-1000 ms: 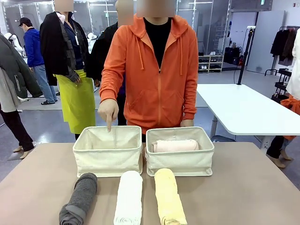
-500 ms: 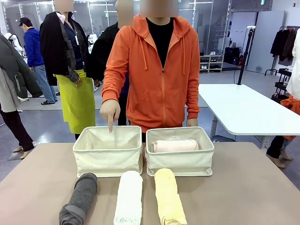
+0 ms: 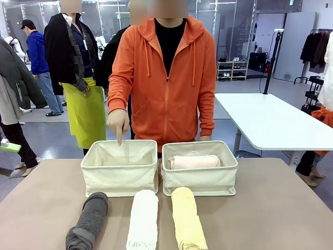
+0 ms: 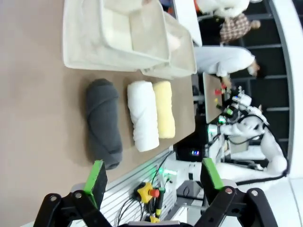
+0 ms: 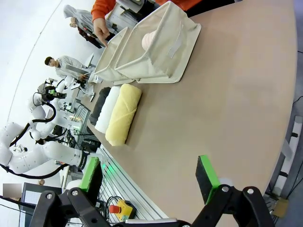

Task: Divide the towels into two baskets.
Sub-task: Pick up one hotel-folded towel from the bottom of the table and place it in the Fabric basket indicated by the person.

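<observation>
Two cream canvas baskets stand side by side at the table's far edge. The left basket (image 3: 120, 167) holds nothing I can see; the right basket (image 3: 200, 167) holds a pale pink towel (image 3: 194, 162). In front of them lie three rolled towels: dark grey (image 3: 88, 221), white (image 3: 142, 219) and pale yellow (image 3: 188, 219). A person in an orange hoodie points a finger (image 3: 119, 138) down into the left basket. My left gripper (image 4: 154, 178) is open above the table's near edge, with the grey towel (image 4: 102, 123) nearest. My right gripper (image 5: 149, 175) is open, off to the yellow towel's (image 5: 123, 113) side.
The brown table (image 3: 276, 208) has free room to the right of the yellow towel and left of the grey one. A white table (image 3: 270, 122) stands behind on the right. Other people stand in the background at the left.
The person has shifted slightly to the left, and the pointing hand moved a little left with them, still over the left basket. Towels and baskets have not moved.
</observation>
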You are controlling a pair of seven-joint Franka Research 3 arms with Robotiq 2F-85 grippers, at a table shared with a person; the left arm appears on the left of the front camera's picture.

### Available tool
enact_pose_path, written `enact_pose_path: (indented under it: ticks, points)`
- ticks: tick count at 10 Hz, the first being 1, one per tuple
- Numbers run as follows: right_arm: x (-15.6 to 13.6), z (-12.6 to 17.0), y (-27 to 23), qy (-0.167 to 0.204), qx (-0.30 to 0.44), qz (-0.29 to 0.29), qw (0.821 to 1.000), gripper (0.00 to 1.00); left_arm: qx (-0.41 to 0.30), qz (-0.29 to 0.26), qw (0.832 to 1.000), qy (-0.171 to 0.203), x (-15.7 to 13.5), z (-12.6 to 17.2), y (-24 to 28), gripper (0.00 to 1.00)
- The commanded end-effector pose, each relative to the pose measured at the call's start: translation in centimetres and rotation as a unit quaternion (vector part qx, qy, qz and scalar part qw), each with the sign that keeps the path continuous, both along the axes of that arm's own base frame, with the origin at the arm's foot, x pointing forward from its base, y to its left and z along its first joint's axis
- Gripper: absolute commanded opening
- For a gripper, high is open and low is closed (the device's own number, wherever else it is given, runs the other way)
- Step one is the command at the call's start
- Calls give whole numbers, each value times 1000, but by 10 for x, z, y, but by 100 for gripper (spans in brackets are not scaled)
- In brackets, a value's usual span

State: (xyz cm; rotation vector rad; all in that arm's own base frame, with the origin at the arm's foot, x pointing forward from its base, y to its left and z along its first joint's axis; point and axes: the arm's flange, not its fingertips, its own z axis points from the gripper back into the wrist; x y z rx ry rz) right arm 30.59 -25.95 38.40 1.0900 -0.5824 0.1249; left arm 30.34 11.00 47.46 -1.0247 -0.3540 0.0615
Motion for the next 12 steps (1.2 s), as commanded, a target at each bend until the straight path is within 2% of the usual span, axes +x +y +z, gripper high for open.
enact_pose_path:
  ticks: [1, 3, 4, 5, 8, 9, 11, 12]
  points:
    - [-4, 5, 1, 11, 0, -1, 1000, 100, 55, -2, 998, 20, -23, -28, -45, 100]
    - [-4, 5, 1, 11, 0, -1, 1000, 100, 149, -19, 988, 41, -19, -42, -93, 100]
    - [-4, 5, 1, 11, 0, -1, 1000, 100, 179, -27, 982, 53, -13, -49, -112, 100]
    - [-4, 5, 1, 11, 0, -1, 1000, 100, 187, -45, 978, 81, -8, -57, -131, 100]
    - [-4, 5, 1, 11, 0, -1, 1000, 100, 286, -27, 951, 117, -3, -98, -172, 100]
    - [-4, 5, 1, 11, 0, -1, 1000, 100, 318, -23, 941, 111, -4, -111, -181, 100]
    - [-4, 5, 1, 11, 0, -1, 1000, 100, 321, -17, 940, 110, -7, -126, -190, 100]
    - [-4, 5, 1, 11, 0, -1, 1000, 100, 341, -10, 935, 92, -9, -132, -193, 100]
